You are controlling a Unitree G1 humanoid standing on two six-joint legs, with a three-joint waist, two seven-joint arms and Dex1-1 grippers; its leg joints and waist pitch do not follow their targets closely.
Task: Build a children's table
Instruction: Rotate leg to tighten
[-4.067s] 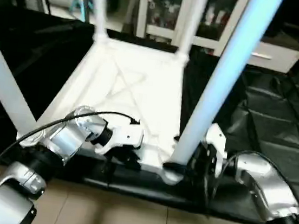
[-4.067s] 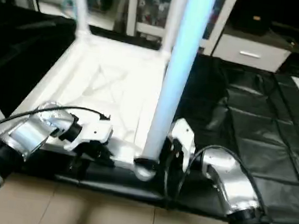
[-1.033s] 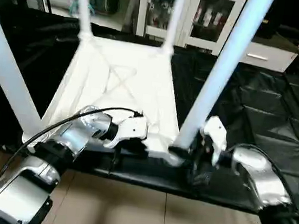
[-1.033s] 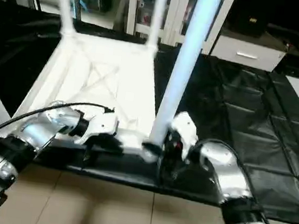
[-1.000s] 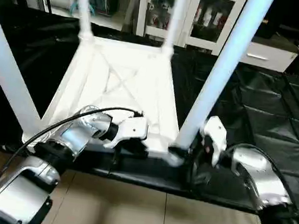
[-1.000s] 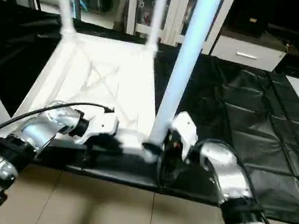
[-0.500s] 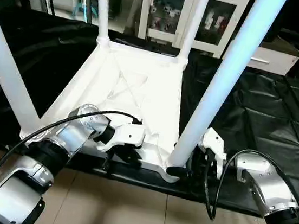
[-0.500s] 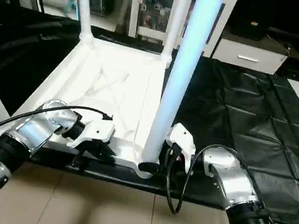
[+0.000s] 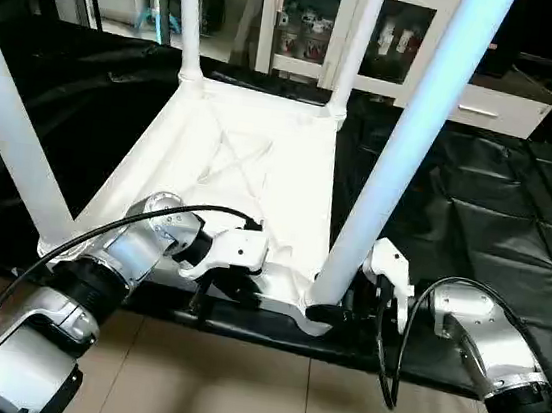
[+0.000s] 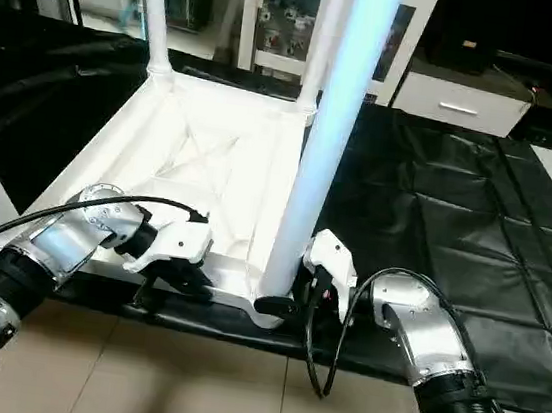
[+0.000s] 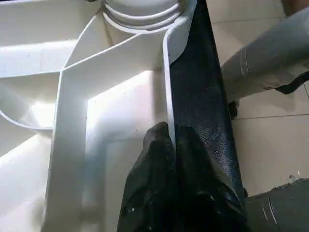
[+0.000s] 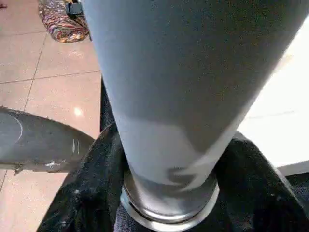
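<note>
- All four legs run out past the picture's top; the near-right leg (image 9: 405,142) hides little of the right gripper (image 9: 345,298).
- The left gripper (image 11: 170,140) has its black fingers (image 11: 157,150) pinched together on the tabletop (image 9: 252,153) rim at the near edge, its silver forearm reaching in low from the left.
- The right gripper's fingers straddle the near-right leg's base at its corner socket (image 12: 169,205), one each side; whether they press it, I cannot tell.
- The tabletop lies underside-up at the near edge of the black-covered worktable (image 9: 497,214).
</note>
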